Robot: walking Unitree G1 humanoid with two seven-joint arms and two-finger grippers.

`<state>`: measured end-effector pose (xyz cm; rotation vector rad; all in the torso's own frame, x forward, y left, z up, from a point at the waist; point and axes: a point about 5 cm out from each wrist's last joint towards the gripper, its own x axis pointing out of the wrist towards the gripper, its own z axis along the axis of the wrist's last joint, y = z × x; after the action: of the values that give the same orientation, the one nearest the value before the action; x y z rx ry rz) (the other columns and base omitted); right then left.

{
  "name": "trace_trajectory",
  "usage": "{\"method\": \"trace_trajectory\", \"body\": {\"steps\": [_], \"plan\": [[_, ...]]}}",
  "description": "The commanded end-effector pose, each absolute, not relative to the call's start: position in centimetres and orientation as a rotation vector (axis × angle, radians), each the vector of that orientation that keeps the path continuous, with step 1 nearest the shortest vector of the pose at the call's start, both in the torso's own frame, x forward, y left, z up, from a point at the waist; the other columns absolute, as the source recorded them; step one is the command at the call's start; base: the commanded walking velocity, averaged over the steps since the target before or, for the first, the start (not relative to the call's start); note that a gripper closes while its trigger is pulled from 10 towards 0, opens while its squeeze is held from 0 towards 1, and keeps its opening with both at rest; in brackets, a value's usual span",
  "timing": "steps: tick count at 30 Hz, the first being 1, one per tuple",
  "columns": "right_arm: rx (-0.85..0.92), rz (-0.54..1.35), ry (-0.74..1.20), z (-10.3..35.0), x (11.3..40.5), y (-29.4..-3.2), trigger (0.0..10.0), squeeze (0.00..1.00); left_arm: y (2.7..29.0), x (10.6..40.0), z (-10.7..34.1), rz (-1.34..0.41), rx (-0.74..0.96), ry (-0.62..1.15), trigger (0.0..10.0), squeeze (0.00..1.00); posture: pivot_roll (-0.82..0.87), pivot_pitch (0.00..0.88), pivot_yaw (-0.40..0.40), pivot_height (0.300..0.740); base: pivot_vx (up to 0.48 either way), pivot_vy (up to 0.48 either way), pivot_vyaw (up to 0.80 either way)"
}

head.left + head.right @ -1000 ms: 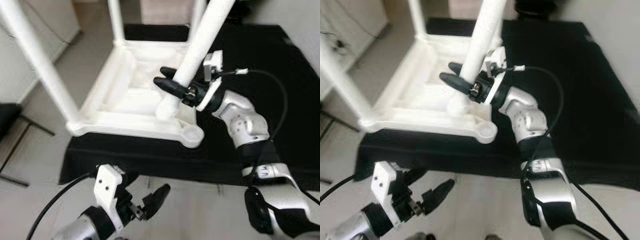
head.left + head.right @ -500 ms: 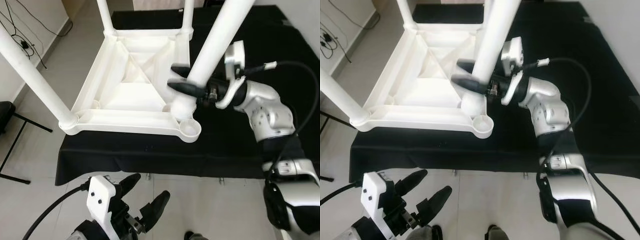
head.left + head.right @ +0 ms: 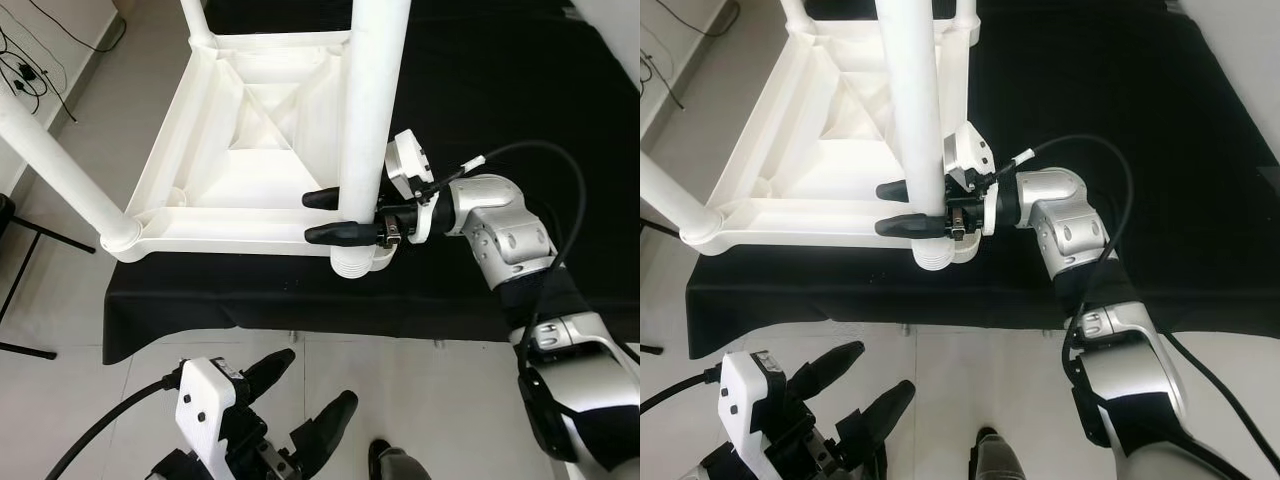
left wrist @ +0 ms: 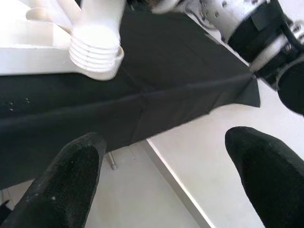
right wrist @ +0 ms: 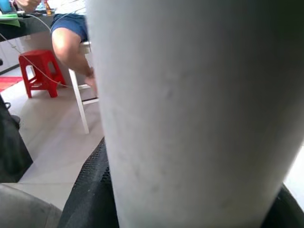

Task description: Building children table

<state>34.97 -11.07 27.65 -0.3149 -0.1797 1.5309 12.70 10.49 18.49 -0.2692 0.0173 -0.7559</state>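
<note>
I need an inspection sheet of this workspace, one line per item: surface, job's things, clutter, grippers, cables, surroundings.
Surface: black cloth over a low platform; its front edge hangs down.
Job's things: white table top lies upside down on the cloth; a white leg stands at its near right corner, threaded end at the corner socket; whether it is seated cannot be told. More legs stand at other corners.
Clutter: nothing seen.
Grippers: right gripper shut on the white leg near its base; left gripper open, in front of the platform, holding nothing.
Cables: black cable loops off the right wrist; wires hang along the wall at left.
Surroundings: pale tiled floor; red stool.
</note>
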Motion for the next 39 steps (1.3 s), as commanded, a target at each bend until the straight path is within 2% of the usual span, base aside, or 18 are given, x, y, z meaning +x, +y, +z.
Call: {"method": "trace_trajectory", "body": {"steps": [1,9,21,29,37,39], "plan": [[-0.285,1.479,-0.172,27.8,35.6,-11.6,10.0,0.00,10.3,12.1,18.5,-0.773,-0.273,0.049,10.0,0.00,0.07,0.372,0.039,0.740,0.000,0.000,0.00],[-0.152,1.460,-0.247,29.8,36.1,-12.7,10.0,0.00,10.0,11.7,18.7,-0.781,-0.287,0.053,10.0,0.00,0.08,0.388,0.047,0.740,0.000,0.000,0.00],[-0.140,1.493,-0.241,29.4,36.1,-12.7,10.0,0.00,10.0,11.3,18.8,-0.786,-0.296,0.064,10.0,0.00,0.09,0.403,0.052,0.740,0.000,0.000,0.00],[-0.222,1.550,-0.245,29.7,35.6,-14.4,10.0,0.00,10.0,11.2,18.8,-0.783,-0.300,0.067,10.0,0.00,0.10,0.416,0.056,0.740,0.000,0.000,0.00],[-0.291,1.585,-0.209,29.3,35.2,-14.6,10.0,0.00,9.9,11.2,18.8,-0.787,-0.302,0.068,10.0,0.00,0.10,0.419,0.059,0.740,0.000,0.000,0.00],[-0.356,1.585,-0.185,29.0,35.2,-14.7,10.0,0.00,10.0,11.2,18.8,-0.788,-0.301,0.068,10.0,0.00,0.10,0.418,0.059,0.740,0.000,0.000,0.00]]}}
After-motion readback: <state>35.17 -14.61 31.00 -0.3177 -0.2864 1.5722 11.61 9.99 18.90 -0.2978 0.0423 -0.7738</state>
